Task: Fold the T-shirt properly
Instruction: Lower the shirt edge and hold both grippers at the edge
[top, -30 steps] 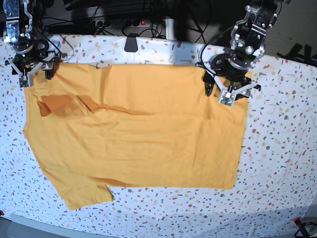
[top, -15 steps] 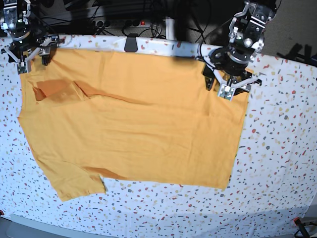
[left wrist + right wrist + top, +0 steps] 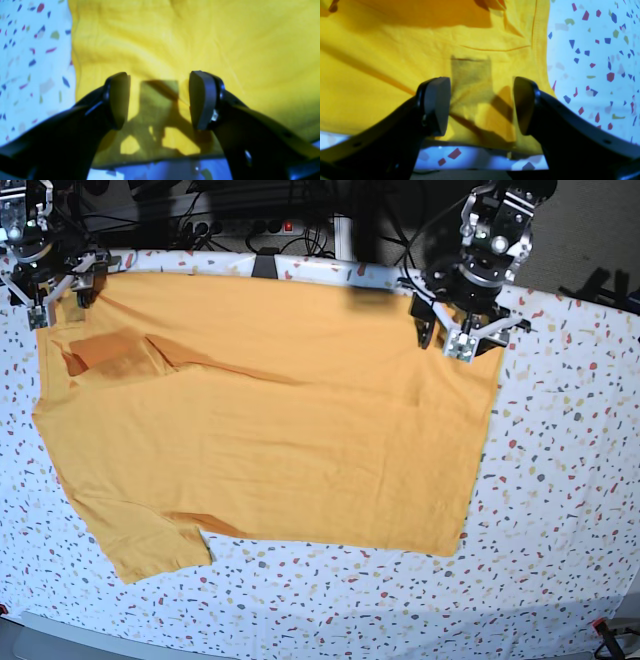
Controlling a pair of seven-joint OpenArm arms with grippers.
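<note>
Both arms have drawn the T-shirt (image 3: pixel 270 420) toward the surface's (image 3: pixel 560 480) far edge. My left claw (image 3: pixel 160 100) and right claw (image 3: pixel 482 105) press on the shirt and drag it, jaws apart; I'd regrip corners evenly.

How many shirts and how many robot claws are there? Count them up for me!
Orange-yellow T-shirt: 1
Robot grippers: 2, the left gripper and the right gripper, both with jaws apart on the shirt
Speckled table cover: 1
Total: 4
</note>
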